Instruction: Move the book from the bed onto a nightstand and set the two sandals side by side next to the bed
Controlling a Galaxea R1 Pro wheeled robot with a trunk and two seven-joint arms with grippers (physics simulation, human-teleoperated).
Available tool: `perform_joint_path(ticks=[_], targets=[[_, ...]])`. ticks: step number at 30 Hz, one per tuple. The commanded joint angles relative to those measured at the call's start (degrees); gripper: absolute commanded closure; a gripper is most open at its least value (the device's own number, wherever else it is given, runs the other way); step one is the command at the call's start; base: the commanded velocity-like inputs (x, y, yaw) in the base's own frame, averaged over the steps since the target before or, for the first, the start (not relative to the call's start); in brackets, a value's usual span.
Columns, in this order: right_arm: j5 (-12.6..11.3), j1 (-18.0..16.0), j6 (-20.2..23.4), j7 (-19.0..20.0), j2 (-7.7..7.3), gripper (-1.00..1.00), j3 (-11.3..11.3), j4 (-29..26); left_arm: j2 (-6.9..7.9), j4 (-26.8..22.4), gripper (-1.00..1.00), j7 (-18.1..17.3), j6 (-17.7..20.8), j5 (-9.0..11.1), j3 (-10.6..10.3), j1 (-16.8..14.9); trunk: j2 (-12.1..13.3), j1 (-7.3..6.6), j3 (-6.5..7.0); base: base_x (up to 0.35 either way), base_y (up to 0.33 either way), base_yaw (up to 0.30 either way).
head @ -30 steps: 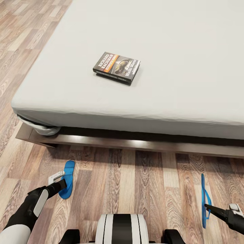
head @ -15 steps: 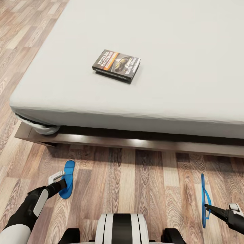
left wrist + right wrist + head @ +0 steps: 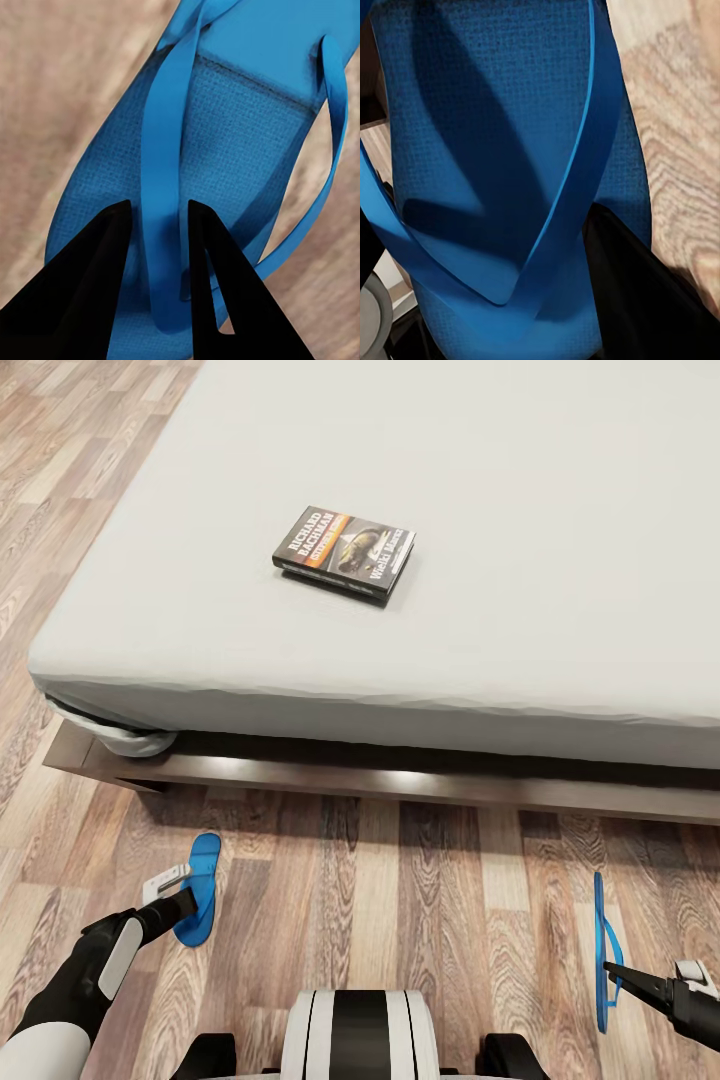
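Blue marks the step in hand: the sandal step, with 1 sandal at each gripper.

Head view: the left sandal is up off the wood floor, with the left gripper at it. The right sandal stands on edge, with the right gripper at its strap. The 2 sandals are well apart, both near the bed. The book lies on the mattress, untouched.

Left wrist view: the 2 fingers straddle 1 strap of the left sandal, a narrow gap showing on each side. Whether they pinch it cannot be told.

Right wrist view: the sole of the right sandal sits close before the camera, 1 dark finger beside a strap. Closure cannot be told.

Judgement: the next move calls for bringing the 2 sandals together, soles flat and parallel, beside the bed. The book follows.
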Motion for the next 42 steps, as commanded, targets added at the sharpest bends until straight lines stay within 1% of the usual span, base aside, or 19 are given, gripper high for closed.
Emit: perform_joint_path(ticks=[1, 11, 12, 32, 42], targets=[[0.6, -0.1, 0.8, 0.4, 0.04, 1.00, -0.3, 0.0, -0.03, 0.0, 1.00, -0.2, 0.3, -0.4, 0.2, 0.0, 0.0, 0.00, -0.03, 0.000, 0.000, 0.000], [0.6, -0.1, 0.8, 0.4, 0.04, 1.00, -0.3, 0.0, -0.03, 0.0, 1.00, -0.2, 0.3, -0.4, 0.2, 0.0, 0.0, 0.00, -0.03, 0.000, 0.000, 0.000], [0.6, -0.1, 0.8, 0.4, 0.04, 1.00, -0.3, 0.0, -0.03, 0.0, -1.00, -0.2, 0.3, -0.4, 0.2, 0.0, 0.0, 0.00, -0.03, 0.000, 0.000, 0.000], [0.6, -0.1, 0.8, 0.5, 0.04, 1.00, -0.3, 0.0, -0.03, 0.0, -1.00, -0.2, 0.3, -0.4, 0.2, 0.0, 0.0, 0.00, -0.03, 0.000, 0.000, 0.000], [0.6, -0.1, 0.8, 0.5, 0.04, 1.00, -0.3, 0.0, -0.06, 0.0, -1.00, -0.1, 0.4, -0.4, 0.2, 0.0, 0.1, -0.26, 2.19, 0.000, 0.000, 0.000]])
